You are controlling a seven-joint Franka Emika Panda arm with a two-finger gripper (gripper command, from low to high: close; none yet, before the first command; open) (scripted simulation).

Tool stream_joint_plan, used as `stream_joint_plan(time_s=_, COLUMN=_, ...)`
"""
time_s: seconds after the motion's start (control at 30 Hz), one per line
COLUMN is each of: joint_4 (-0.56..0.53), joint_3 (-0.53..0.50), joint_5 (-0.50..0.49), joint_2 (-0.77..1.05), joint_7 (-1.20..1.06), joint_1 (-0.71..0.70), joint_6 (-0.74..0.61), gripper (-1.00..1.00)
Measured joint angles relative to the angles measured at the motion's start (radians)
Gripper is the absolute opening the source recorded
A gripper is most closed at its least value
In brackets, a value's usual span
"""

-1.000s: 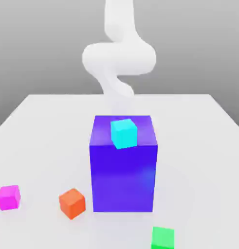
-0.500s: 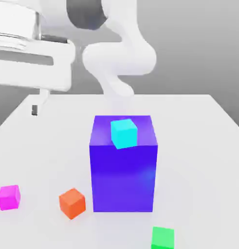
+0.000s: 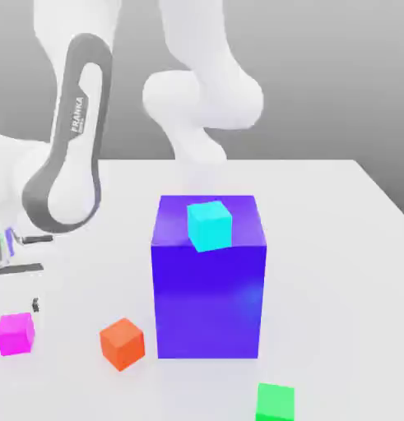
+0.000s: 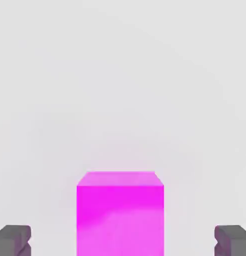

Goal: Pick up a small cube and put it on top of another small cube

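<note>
1. We found the small magenta cube [image 4: 119,212] resting on the white table [image 3: 320,205], well apart from the big blue block [image 3: 209,284] toward the exterior view's left, with the orange cube [image 3: 122,343] lying between the two.
2. The gripper [image 4: 122,240] was released: its two dark fingertips [image 4: 13,240] stood wide to either side of the magenta cube in the hand view, touching neither face. Nothing was held.
3. We judged the step in hand to be the approach for the pick. To do it well, the fingers ought to descend straight, keeping the cube centred in the gap, and close only once the pads sit level with its side faces; an uneven approach could nudge the cube aside.
4. A cyan cube [image 3: 210,225] sat on top of the blue block; a green cube [image 3: 275,403] lay near the block's front corner.
5. Against the earlier exterior frames, the arm [image 3: 69,148] had swung down from above the block toward the magenta cube; every cube kept its place.
</note>
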Motion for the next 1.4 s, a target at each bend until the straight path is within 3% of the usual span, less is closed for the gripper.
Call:
stream_joint_plan(time_s=0.03, joint_4=0.007, joint_3=0.022, joint_5=0.017, joint_2=0.027, joint_7=-0.014, joint_1=-0.019, joint_6=0.021, gripper=-1.0)
stream_joint_plan(time_s=0.27, joint_4=0.007, joint_3=0.027, joint_5=0.017, joint_2=0.03, joint_7=-0.014, joint_1=-0.024, joint_6=0.022, gripper=-1.0)
stream_joint_plan(time_s=0.43, joint_4=-0.03, joint_3=-0.063, joint_5=-0.109, joint_2=-0.123, joint_7=0.079, joint_1=0.044, joint_6=-0.091, gripper=-1.0)
stream_joint_plan(time_s=0.5, joint_4=-0.02, joint_3=-0.05, joint_5=-0.151, joint_2=-0.144, joint_7=0.056, joint_1=0.073, joint_6=-0.111, gripper=-1.0)
stream_joint_plan(time_s=1.0, joint_4=0.144, joint_3=0.184, joint_5=-0.424, joint_2=-0.22, joint_7=-0.46, joint_1=0.258, joint_6=-0.189, gripper=-1.0)
stream_joint_plan(time_s=1.4, joint_4=0.115, joint_3=0.406, joint_5=-0.433, joint_2=-0.195, joint_7=-0.905, joint_1=0.363, joint_6=-0.256, gripper=-1.0)
